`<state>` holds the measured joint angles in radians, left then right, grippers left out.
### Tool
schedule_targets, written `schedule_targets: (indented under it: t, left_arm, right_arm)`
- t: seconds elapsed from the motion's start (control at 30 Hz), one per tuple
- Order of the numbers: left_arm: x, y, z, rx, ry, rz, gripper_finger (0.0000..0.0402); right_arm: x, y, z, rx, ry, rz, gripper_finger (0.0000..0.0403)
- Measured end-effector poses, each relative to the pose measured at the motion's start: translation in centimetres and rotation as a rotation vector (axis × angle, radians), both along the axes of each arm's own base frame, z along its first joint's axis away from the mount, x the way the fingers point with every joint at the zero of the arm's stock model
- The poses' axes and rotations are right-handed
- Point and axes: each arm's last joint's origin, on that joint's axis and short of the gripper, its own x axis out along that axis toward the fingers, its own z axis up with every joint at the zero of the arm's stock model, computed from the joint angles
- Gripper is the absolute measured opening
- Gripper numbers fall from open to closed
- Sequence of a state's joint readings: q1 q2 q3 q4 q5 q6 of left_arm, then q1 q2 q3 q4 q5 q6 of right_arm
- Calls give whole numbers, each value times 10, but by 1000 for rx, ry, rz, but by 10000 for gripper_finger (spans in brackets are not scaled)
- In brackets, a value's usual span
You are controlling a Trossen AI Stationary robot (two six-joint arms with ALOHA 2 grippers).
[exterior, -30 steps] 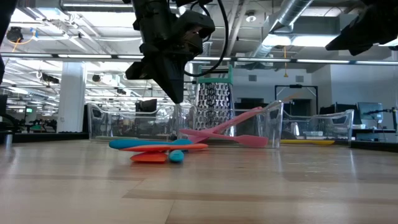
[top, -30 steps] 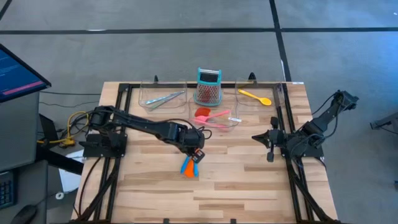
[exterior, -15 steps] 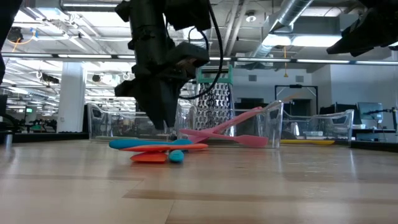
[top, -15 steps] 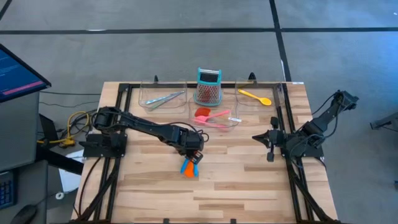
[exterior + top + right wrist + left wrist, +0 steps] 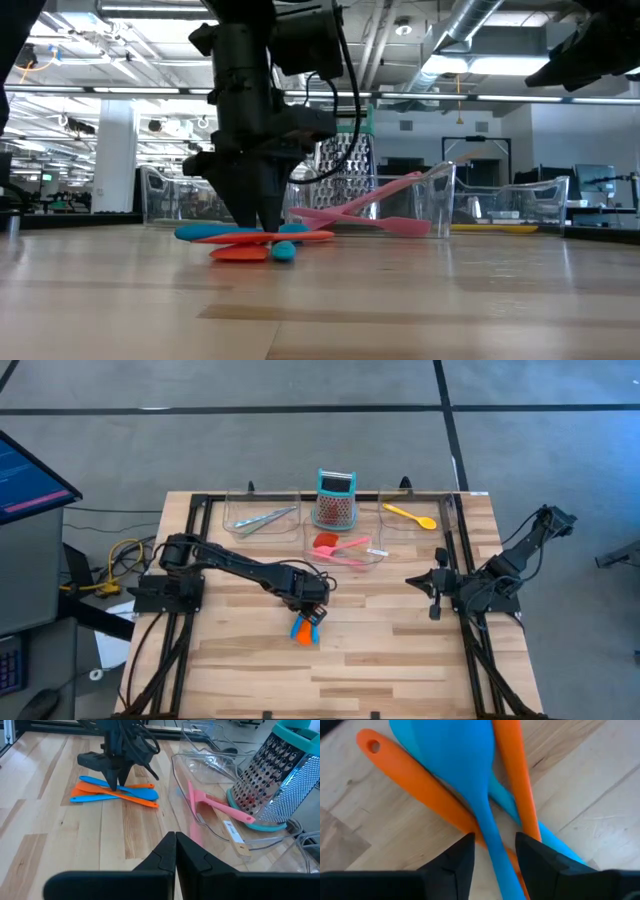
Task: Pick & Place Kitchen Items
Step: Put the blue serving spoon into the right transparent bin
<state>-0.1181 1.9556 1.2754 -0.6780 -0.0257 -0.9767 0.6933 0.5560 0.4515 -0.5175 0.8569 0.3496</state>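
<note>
pale wooden worktop (image 5: 400,650). left gripper (image 5: 492,851) down over the crossed pile of utensils, fingers parted astride the slim blue plastic spoon's handle (image 5: 487,822), no grip seen; two orange plastic spatulas (image 5: 425,790) under it. right gripper (image 5: 175,845) well apart from the pile, fingers closed, empty.

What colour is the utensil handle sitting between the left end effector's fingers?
Blue. The blue utensil lies across the orange ones; the left wrist view shows it best.

blue spoon (image 5: 470,780), orange utensils (image 5: 420,785), perhaps spatulas
</note>
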Motion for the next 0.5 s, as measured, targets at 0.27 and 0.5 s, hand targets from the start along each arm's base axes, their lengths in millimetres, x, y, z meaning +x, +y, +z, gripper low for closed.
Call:
schedule_targets:
  t: [0.27,0.5]
  left_arm:
    - [0,1,1,1,-5,-6,131]
    - [2,0,-11,16,26,-5,116]
  right_arm:
    - [0,0,0,10,9,17,1]
    - [0,1,0,11,7,17,1]
